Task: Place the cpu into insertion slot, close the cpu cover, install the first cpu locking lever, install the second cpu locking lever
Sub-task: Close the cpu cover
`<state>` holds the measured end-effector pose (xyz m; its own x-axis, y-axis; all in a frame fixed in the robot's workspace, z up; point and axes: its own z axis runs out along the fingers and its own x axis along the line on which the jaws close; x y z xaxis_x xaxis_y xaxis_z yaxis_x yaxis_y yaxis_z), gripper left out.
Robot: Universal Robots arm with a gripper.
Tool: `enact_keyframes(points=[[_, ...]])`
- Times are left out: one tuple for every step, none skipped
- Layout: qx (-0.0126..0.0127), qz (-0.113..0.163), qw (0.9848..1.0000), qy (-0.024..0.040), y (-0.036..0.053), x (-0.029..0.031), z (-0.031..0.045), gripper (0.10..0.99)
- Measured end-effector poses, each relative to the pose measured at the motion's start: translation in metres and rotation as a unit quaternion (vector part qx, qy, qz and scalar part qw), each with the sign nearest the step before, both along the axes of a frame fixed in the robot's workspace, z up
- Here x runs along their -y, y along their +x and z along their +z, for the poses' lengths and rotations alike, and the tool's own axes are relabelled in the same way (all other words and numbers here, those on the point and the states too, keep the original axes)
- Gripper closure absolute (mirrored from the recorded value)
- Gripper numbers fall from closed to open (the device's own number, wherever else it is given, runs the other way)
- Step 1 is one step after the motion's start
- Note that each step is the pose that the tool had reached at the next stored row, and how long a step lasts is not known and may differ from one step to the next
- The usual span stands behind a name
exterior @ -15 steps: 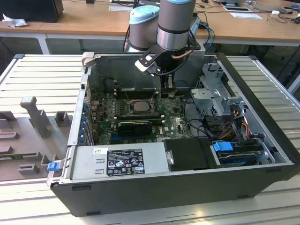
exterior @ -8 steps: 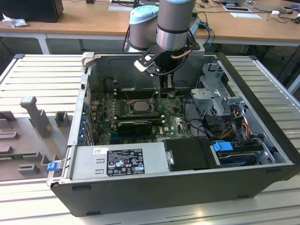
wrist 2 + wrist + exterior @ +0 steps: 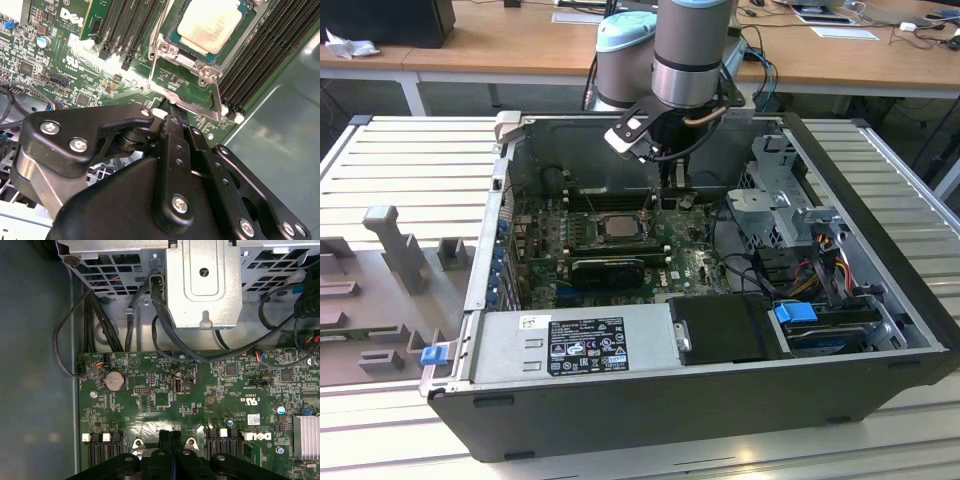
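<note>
Open computer case (image 3: 720, 400) crowding the arm, drive cage (image 3: 202, 285) and black cables (image 3: 100, 325) hanging just beside, memory slots (image 3: 260, 55) flanking the socket, cpu (image 3: 210, 22) lying flat in it, metal top facing up, cpu cover (image 3: 216, 100) standing open off the chip, gripper (image 3: 172, 112) fingers pressing together, tips touching the cover's free edge.

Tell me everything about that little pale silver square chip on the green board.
The small square chip has a flat, pale silver-grey metal top and a thin blue-green rim. It sits flat on the green motherboard, between rows of long black slots. The silver metal cover frame looks swung clear, leaving its top bare.
</note>
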<state>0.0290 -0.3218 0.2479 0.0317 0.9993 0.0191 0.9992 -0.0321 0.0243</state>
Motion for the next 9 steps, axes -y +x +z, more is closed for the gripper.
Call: enact_keyframes(points=[[0.0, 0.0, 1.0, 0.0, -0.0003, 0.0, 0.0, 0.98], [0.0, 0.0, 1.0, 0.0, -0.0005, 0.0, 0.0, 0.98], [0.0, 0.0, 1.0, 0.0, -0.0007, 0.0, 0.0, 0.98], [0.0, 0.0, 1.0, 0.0, -0.0008, 0.0, 0.0, 0.98], [0.0, 0.0, 1.0, 0.0, -0.001, 0.0, 0.0, 0.98], [0.0, 0.0, 1.0, 0.0, -0.0011, 0.0, 0.0, 0.98], [0.0, 0.0, 1.0, 0.0, -0.0012, 0.0, 0.0, 0.98], [0.0, 0.0, 1.0, 0.0, -0.0014, 0.0, 0.0, 0.98], [0.0, 0.0, 1.0, 0.0, -0.0016, 0.0, 0.0, 0.98]])
